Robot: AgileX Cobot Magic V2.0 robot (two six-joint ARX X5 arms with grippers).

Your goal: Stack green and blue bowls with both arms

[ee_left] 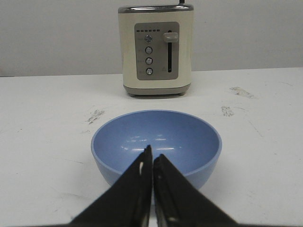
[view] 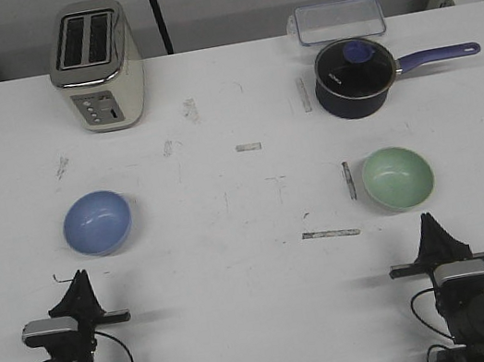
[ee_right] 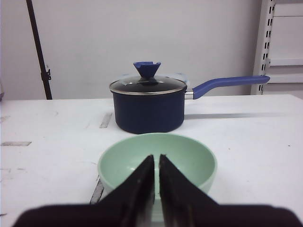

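Observation:
The periwinkle blue bowl [view: 97,222] [ee_left: 180,137] rests upright on the left half of the white table, empty. A pale mint green bowl [view: 398,178] [ee_right: 184,156] sits upright on the right half, also empty. My left gripper [view: 79,280] [ee_left: 153,153] hangs near the table's front edge, just short of the blue bowl, its fingers shut with nothing between them. On the other side, my right gripper [view: 428,221] [ee_right: 156,158] sits just short of the green bowl, fingers shut and holding nothing. The two bowls are far apart.
A cream toaster [view: 96,67] [ee_left: 156,47] stands at the back left. A dark navy saucepan [view: 353,77] [ee_right: 147,106] with glass lid and purple handle is behind the green bowl, a clear plastic box [view: 338,20] beyond it. Tape strips [view: 330,234] mark the table.

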